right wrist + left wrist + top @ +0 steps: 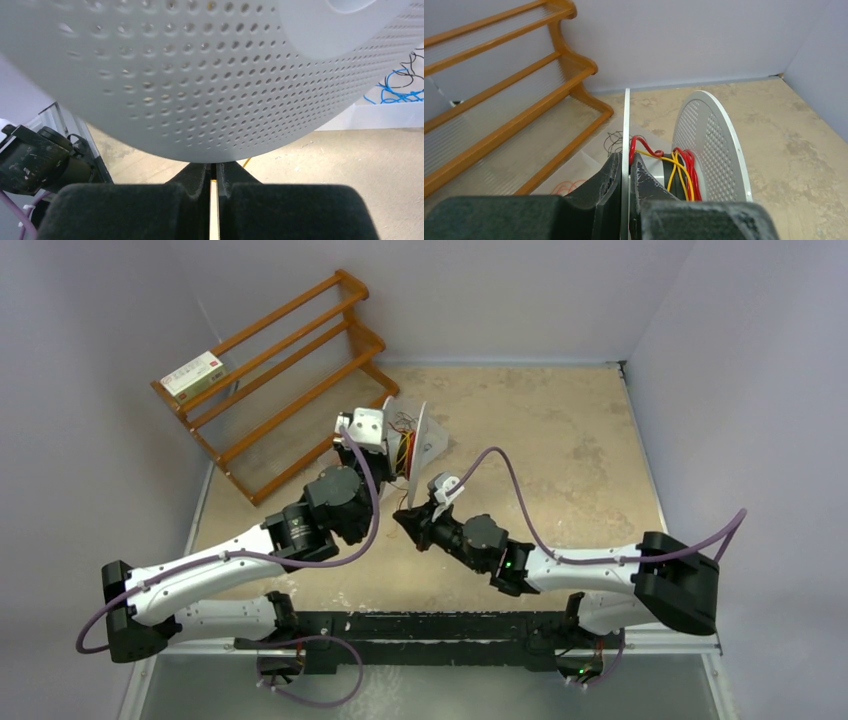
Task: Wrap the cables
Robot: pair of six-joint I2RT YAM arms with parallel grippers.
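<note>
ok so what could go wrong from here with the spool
1. The left jaws pinch only the thin rim of one spool disc, so the spool could twist or slip free.
2. The red and yellow wires sit in loose loops at the hub and might slide off.

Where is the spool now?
The spool is mid-table in the top view, held upright right of the wooden rack, one flange pinched by the left gripper.

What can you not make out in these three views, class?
Top: cables too small to count.
Right wrist: the spool flange fills the frame, hiding the wound cables; whether the right tool pinches anything is unclear.
Left wrist: left tool covers the lower windings.
</note>
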